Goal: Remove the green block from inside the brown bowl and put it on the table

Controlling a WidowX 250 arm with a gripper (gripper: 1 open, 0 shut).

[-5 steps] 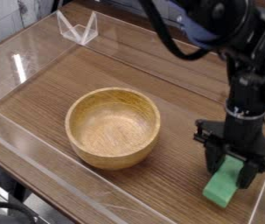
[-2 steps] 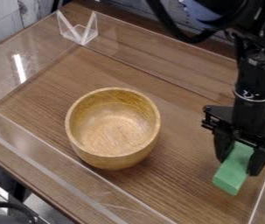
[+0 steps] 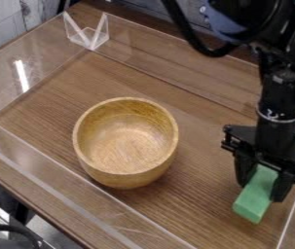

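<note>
The brown bowl (image 3: 127, 141) sits on the table (image 3: 176, 68) left of centre, and its inside is empty. To its right, the green block (image 3: 255, 198) hangs tilted with its lower end over the wood near the front right edge. My gripper (image 3: 267, 183) points straight down, its black fingers shut on the upper end of the block. The top part of the block is hidden between the fingers.
Clear acrylic walls (image 3: 26, 146) border the tabletop on all sides. A small clear acrylic stand (image 3: 88, 32) sits at the back left. The arm's black cables (image 3: 196, 44) hang over the back right area.
The gripper with the green block shifted slightly, first right and then back a little; the block stays low by the table's front right edge. The bowl has not moved.
</note>
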